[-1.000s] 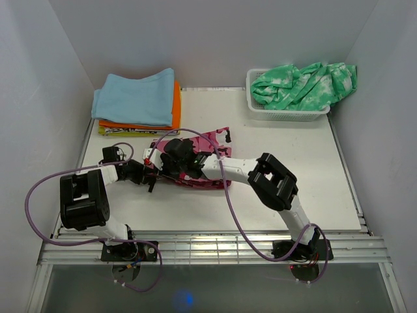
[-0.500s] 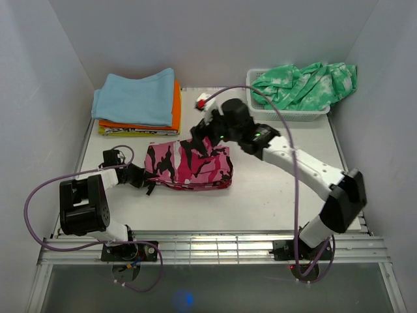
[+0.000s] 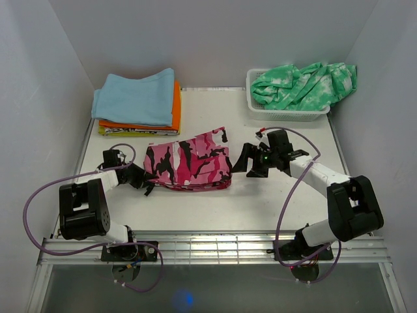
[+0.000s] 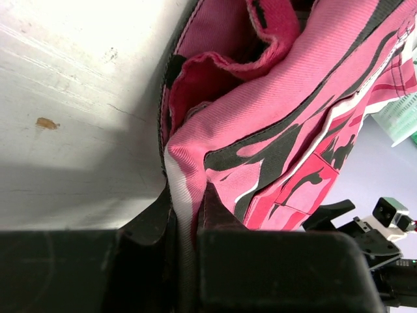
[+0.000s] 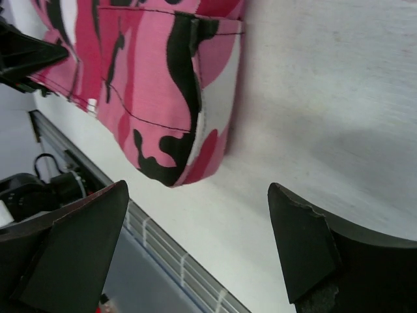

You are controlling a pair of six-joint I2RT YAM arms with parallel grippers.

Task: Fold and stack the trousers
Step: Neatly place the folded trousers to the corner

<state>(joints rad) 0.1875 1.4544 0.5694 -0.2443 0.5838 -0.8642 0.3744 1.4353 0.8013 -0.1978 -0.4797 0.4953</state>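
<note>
While left fingers (image 4: 273,274) pinch trousers (image 3: 189,166) edge, right fingers (image 5: 65,254) gape wide, empty, just beside

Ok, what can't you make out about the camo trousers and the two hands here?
Top view: left hand fingertips are lost in the trousers edge.
Every view: the lower folded layers are covered by the top layer.
Right wrist view: right hand finger bases are cut off by the bottom edge.

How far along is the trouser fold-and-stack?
Done: the trousers lie folded in a compact bundle mid-table. In hand: the left gripper is shut on their left edge; the right gripper is open, just off their right edge. Left: presumably moving them onto the pile of folded clothes at the back left.
</note>
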